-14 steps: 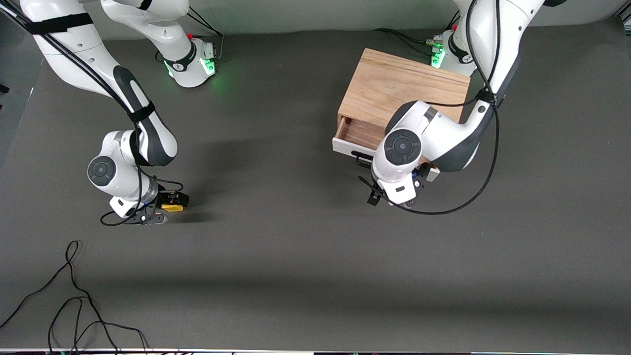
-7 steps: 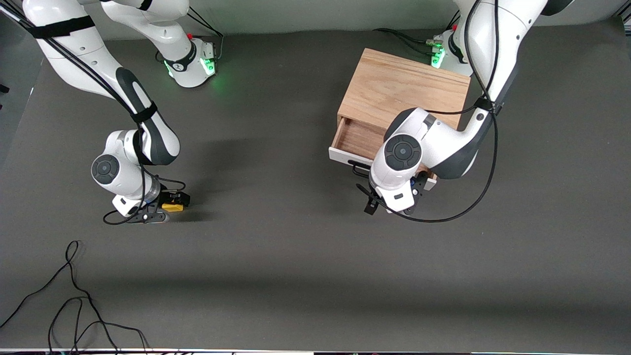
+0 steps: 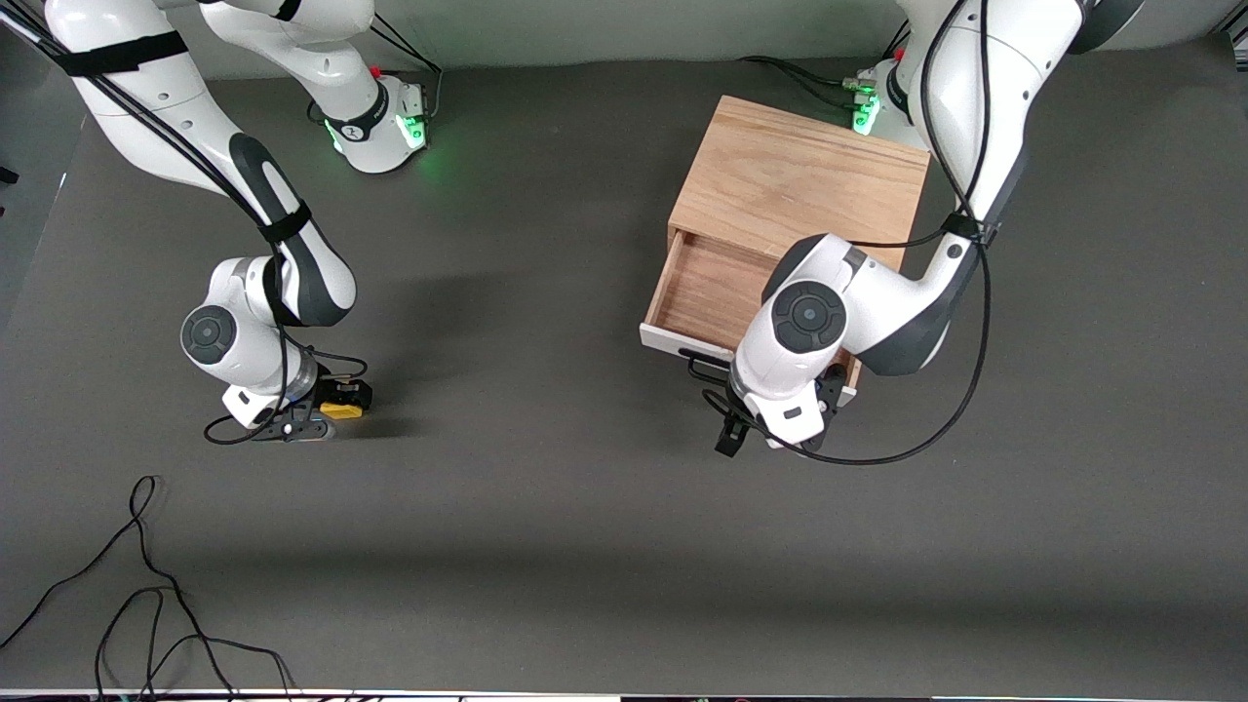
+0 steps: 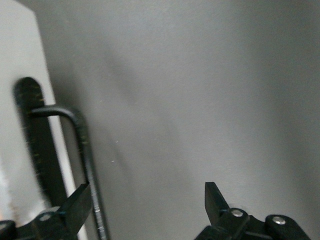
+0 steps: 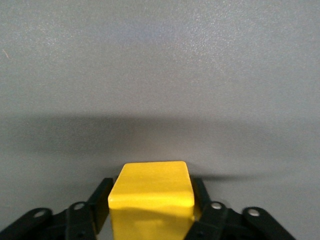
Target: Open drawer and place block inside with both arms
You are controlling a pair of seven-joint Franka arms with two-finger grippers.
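The light-wood cabinet stands near the left arm's base. Its drawer is pulled out toward the front camera and its wood inside is bare. My left gripper is at the white drawer front. In the left wrist view the left gripper is open, with one finger hooked inside the black wire handle. My right gripper is low over the table toward the right arm's end, closing on the yellow block. The block sits between the right gripper's fingers.
Loose black cables lie on the grey table near the front edge at the right arm's end. The two arm bases with green lights stand along the table's robot-side edge. Bare table lies between the block and the drawer.
The drawer has slid farther out toward the front camera, with my left gripper moving along at its handle. My right gripper with the block has barely moved.
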